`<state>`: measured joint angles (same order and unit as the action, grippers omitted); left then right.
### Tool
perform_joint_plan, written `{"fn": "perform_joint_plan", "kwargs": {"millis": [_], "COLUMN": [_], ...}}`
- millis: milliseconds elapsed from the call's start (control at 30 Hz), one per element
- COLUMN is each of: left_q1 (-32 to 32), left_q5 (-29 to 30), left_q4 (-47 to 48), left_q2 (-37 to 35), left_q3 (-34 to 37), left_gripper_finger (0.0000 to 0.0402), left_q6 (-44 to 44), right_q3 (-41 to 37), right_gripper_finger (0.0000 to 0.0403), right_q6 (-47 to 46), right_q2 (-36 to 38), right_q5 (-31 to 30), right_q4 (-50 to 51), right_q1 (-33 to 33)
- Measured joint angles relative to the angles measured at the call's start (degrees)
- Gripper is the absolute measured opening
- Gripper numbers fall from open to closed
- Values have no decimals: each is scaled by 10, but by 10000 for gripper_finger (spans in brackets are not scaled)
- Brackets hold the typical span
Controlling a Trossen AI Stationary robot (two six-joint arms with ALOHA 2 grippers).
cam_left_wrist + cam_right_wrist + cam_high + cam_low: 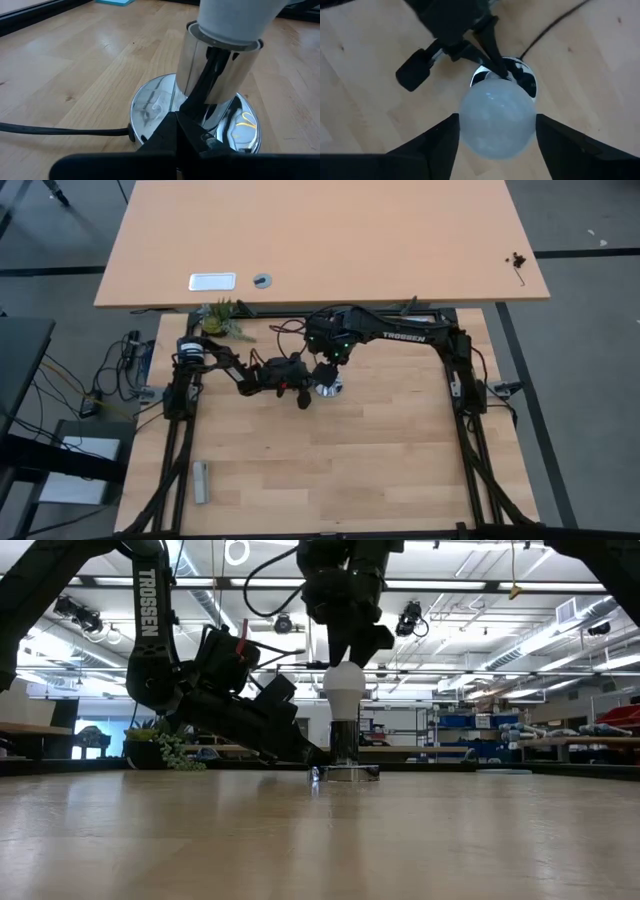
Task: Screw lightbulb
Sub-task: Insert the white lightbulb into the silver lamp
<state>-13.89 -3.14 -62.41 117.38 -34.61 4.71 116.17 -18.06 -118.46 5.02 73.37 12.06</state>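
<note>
The frosted-white lightbulb [345, 690] stands upright with its narrow base in the shiny silver socket [345, 745], whose round base plate [150, 100] rests on the table. A thin black cord [60, 131] leaves the plate. My right gripper [496, 125] comes down from above and is part open at the bulb [495, 107]. My left gripper [177, 131] is shut, low over the table at the socket's left side [300, 395]. My right gripper has its two fingers apart at the top of the bulb, not gripping it. The fingers point down from above. The bulb stays upright, its base in the socket. My left gripper's shut fingertips [175, 122] rest on the socket's base plate [165, 107] beside the foot of the cylinder. They come slanting down from the table's left.
A small potted plant [220, 318] stands at the table's far left, behind my left arm. A grey bar [201, 482] lies near the front left. A second table [320, 240] lies beyond the far edge.
</note>
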Motion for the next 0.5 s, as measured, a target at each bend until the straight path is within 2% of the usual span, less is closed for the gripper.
{"fn": "perform_joint_plan", "kwargs": {"millis": [67, 167, 300, 500], "left_q1": [0, 0, 0, 0], "left_q5": [-1, -1, -1, -1], "left_q4": [0, 0, 0, 0], "left_q2": [0, 0, 0, 0], "left_q3": [0, 0, 0, 0], "left_gripper_finger": [0, 0, 0, 0], "left_q6": [0, 0, 0, 0], "right_q3": [25, 61, 68, 45], "right_gripper_finger": [278, 293, 298, 294], "right_q6": [52, 186, 340, 435], "right_q2": [-2, 3, 2, 3], "right_q5": [-3, -7, -2, -21], "right_q4": [-1, 6, 14, 18], "right_q1": [0, 0, -2, -2]}}
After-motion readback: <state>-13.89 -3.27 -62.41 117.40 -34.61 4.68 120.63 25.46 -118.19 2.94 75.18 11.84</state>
